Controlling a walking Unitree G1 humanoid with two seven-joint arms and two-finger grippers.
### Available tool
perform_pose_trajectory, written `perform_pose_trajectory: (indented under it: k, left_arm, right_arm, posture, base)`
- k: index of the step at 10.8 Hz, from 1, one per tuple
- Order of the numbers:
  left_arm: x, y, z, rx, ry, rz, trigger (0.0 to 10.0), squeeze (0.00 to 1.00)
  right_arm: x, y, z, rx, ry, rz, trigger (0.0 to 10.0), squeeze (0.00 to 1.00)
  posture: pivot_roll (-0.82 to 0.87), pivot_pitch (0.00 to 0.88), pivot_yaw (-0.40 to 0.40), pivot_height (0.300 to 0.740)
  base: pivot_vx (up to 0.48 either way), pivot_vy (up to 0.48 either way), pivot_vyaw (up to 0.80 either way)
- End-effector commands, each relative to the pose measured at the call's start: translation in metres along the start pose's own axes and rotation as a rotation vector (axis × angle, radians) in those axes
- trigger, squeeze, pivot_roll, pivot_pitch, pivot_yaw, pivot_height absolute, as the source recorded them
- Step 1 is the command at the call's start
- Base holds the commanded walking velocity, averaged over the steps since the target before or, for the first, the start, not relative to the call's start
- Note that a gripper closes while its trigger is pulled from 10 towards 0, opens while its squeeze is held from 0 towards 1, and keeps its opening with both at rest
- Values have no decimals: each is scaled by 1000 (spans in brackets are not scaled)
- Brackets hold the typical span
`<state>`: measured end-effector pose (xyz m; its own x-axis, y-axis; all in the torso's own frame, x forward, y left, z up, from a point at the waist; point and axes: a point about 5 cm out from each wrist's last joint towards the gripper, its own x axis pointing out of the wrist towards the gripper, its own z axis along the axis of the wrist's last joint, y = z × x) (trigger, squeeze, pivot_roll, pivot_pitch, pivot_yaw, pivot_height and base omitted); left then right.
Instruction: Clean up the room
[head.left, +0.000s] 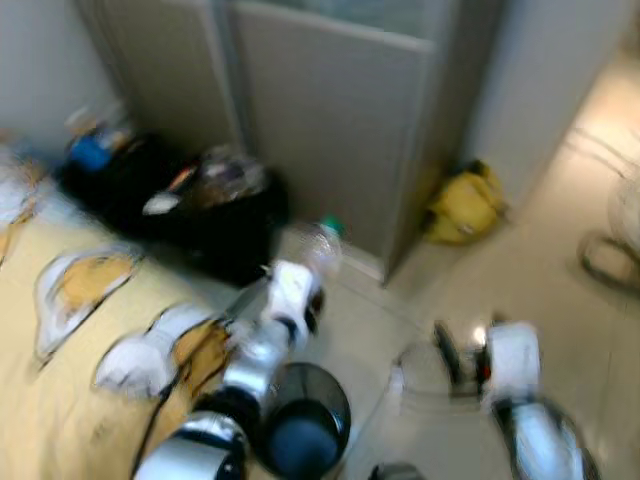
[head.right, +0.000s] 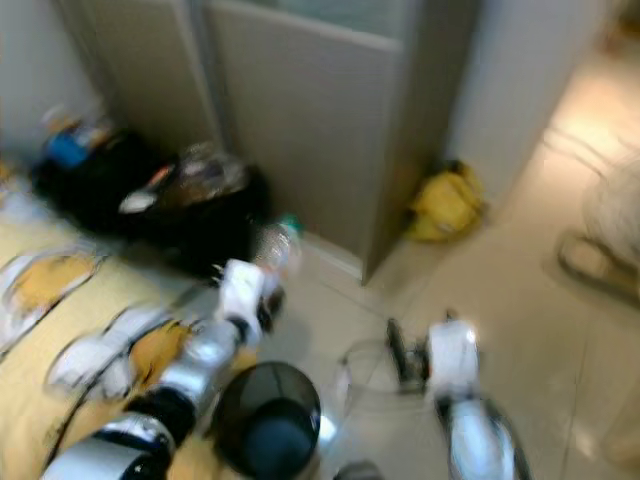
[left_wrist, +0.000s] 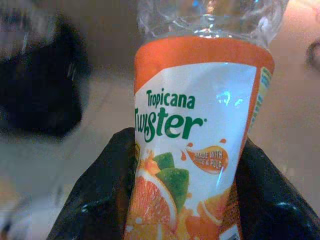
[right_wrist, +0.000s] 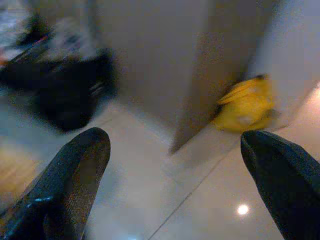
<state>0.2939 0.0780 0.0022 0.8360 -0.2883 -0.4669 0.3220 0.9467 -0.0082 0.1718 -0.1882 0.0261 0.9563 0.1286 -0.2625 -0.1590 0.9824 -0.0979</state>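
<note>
A: On the floor beside the bed's edge, in the left eye view: black wastebasket, mouth up. Just above and beyond it, left gripper carrying a clear bottle, green cap pointing away. Probably held out over the floor to bring it to the basket.

B: And further back on the floor?

A: Black bags heaped against the grey cabinet; a yellow bag at the cabinet's far corner. Patterned bedspread along the robot's left. All blurred, so likely mid-turn.

B: Right eye view?

A: Same scene. Right gripper low over bare tile, near the basket but apart from it, nothing in it.

B: Left wrist view?

A: Orange-and-white juice label, bottle seemingly empty. Black fingers pressed against both sides of the label, closed firmly on the bottle.

B: Right wrist view?

A: Fingers spread wide, touching nothing; floor, cabinet corner and yellow bag between and beyond them. Likely kept ready for the next piece of litter.

B: Judgement on the task?

A: Bottle in hand, not yet in the wastebasket; drop seemingly next.
</note>
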Motion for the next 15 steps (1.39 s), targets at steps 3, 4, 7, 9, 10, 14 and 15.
perform_pose_trajectory:
  k: [3,4,7,9,10,14,15]
  left_arm:
    - [0,-29,-16,70,98,-70,10000,0]
    - [-2,-40,-21,102,119,-99,10000,0]
    - [-3,-13,-25,154,146,114,10000,51]
    - [-12,13,-41,139,223,257,10000,294]
    - [-16,19,-49,149,260,293,10000,737]
    - [-29,8,-84,66,449,223,10000,1000]
    - [-27,5,-79,68,424,210,10000,1000]
  right_arm:
    - [-42,4,-7,-15,78,6,10000,0]
    - [-55,7,-8,-27,101,11,10000,0]
    - [-78,12,-6,-50,134,44,10000,0]
    - [-89,13,-3,-50,158,55,10000,0]
    - [-91,13,-3,-50,169,62,10000,0]
    - [-90,12,-1,-52,191,86,10000,0]
    - [-88,11,1,-53,188,88,10000,0]
  posture:
    - [-463,193,70,740]
    - [-485,219,69,740]
    - [-521,252,54,740]
    - [-524,275,40,740]
    - [-522,278,36,740]
    - [-510,287,20,740]
    - [-509,286,18,740]
  base:
    - [0,0,0]
    - [0,0,0]
    - [0,0,0]
    - [0,0,0]
    - [0,0,0]
    - [0,0,0]
    - [0,0,0]
